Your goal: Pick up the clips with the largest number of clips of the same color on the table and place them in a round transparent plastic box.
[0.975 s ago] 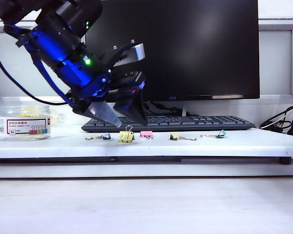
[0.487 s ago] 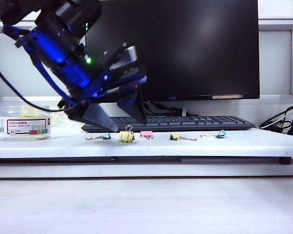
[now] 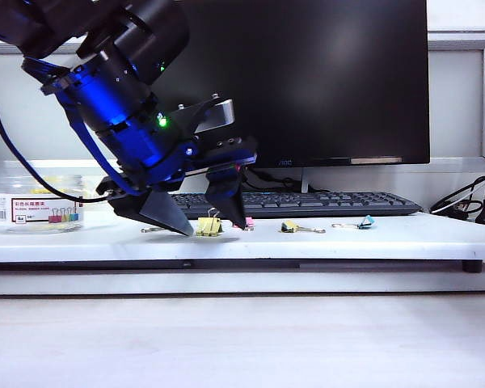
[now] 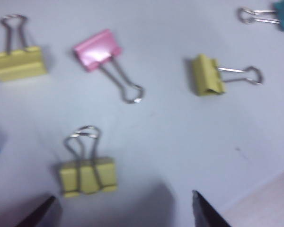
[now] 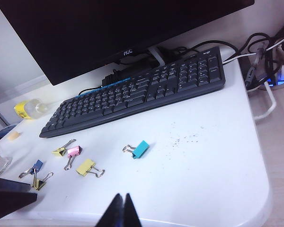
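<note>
Left gripper [image 3: 208,222]: low over the white table [image 3: 404,234], jaws spread wide, one tip on each side of a yellow clip [image 3: 208,226], nothing held. Right gripper [image 5: 123,210]: well back from the work, fingertips pressed together, empty.

Yellow clips: one between the left jaws [image 4: 87,176], one farther right [image 3: 289,227], a third beyond [image 4: 18,63].

Pink clip [image 4: 97,49]: among the yellow ones.

Teal clip [image 3: 365,221]: far right.

Round clear box [image 3: 36,204]: far left on the table.

Keyboard [image 3: 323,202]: behind the clips.

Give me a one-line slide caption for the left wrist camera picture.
Open left pincer poised above a yellow clip, with two more yellow clips and a pink clip lying nearby.
</note>
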Motion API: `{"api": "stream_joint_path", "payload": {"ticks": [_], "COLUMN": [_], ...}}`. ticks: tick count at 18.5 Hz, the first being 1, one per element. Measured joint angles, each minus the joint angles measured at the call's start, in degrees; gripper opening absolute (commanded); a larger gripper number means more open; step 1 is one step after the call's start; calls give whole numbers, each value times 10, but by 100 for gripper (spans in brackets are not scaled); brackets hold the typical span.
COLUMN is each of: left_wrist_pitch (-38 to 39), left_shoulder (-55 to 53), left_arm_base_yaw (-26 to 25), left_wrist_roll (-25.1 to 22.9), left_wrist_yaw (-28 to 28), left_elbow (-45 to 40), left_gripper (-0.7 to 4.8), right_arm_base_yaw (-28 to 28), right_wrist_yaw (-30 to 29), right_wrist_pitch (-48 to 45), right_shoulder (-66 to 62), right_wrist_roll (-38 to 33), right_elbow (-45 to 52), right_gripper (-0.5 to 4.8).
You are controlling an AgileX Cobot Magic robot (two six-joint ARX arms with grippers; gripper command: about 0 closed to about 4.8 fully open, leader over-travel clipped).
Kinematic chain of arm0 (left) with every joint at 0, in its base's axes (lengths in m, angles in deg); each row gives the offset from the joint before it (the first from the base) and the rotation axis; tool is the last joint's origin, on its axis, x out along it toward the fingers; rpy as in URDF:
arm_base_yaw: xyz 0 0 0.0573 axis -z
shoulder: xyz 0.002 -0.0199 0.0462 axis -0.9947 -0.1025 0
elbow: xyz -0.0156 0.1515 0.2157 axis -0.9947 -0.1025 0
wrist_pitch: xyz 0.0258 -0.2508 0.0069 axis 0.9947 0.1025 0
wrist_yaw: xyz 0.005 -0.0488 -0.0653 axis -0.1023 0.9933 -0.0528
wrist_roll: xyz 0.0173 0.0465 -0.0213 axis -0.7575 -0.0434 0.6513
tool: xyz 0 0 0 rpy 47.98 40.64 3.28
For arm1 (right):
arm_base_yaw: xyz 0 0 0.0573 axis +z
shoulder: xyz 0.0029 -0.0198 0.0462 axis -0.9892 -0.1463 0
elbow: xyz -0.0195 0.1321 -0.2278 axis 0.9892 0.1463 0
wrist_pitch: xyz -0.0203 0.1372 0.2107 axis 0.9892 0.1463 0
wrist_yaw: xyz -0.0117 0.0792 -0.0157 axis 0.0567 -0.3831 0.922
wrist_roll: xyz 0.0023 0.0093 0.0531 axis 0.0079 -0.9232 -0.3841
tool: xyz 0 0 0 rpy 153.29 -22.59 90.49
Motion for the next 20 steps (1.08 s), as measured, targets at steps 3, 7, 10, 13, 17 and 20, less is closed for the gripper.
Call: {"api": "stream_joint_path", "payload": {"ticks": [3, 7, 10, 13, 17, 20], "left_wrist_pitch": [-6, -22, -38, -52, -51, -44], "left_shoulder": [-1, -2, -20, -31, -32, -32], "left_arm_base_yaw": [0, 0, 0, 0, -1, -2], "left_wrist_roll": [0, 0, -1, 0, 0, 2], "left_wrist_yaw": [-8, -19, -33, -36, -38, -35], "left_elbow": [0, 0, 1, 4, 4, 4], "left_gripper": [371, 371, 371, 369, 219, 206], "right_arm_base_yaw": [0, 0, 0, 0, 0, 0], "right_wrist_yaw": [-1, -1, -2, -12, -13, -13], "right_wrist_pitch": [0, 0, 1, 1, 1, 1], "right_shoulder": [0, 0, 0, 0, 0, 0], "right_wrist_roll": [0, -2, -4, -5, -5, -5], "right_elbow": [0, 0, 0, 0, 0, 0], "right_gripper": [-1, -1, -1, -1, -1, -1]}}
